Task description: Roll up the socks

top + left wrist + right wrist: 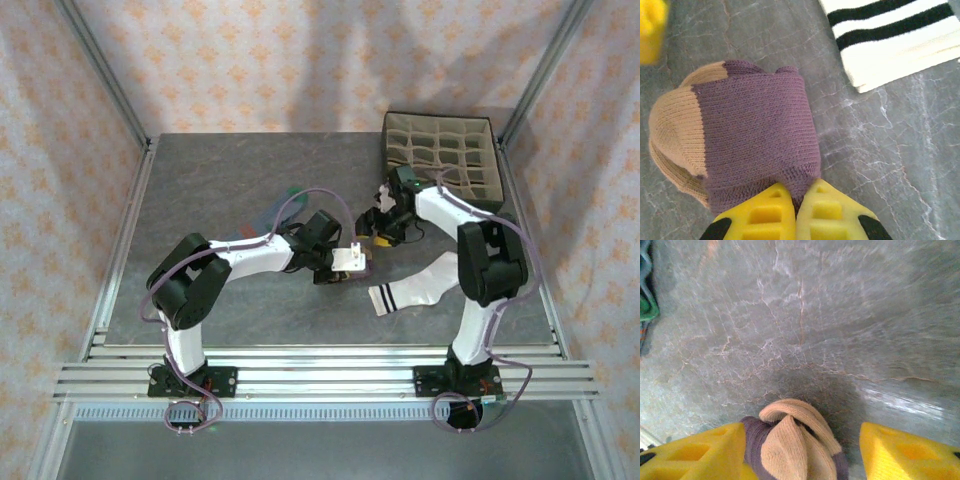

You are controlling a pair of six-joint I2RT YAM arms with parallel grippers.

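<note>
The dark purple sock (757,130) with its peach toe (675,135) lies bunched into a roll on the grey table. My left gripper (797,192) is shut, pinching the purple edge of the roll. My right gripper (801,426) is open short of the toe end (795,440). The fabric is clear of its left finger (700,452), and a gap separates it from the right finger (905,450). From above, both grippers (352,262) (378,228) meet mid-table. The white sock (415,290) with black cuff stripes lies flat beside them. The grey-blue sock (285,205) peeks out behind the left arm.
A dark box of beige grid compartments (440,150) stands at the back right, just behind the right arm. Patterned walls and metal rails enclose the table (220,170). Open tabletop lies at the back left and front left.
</note>
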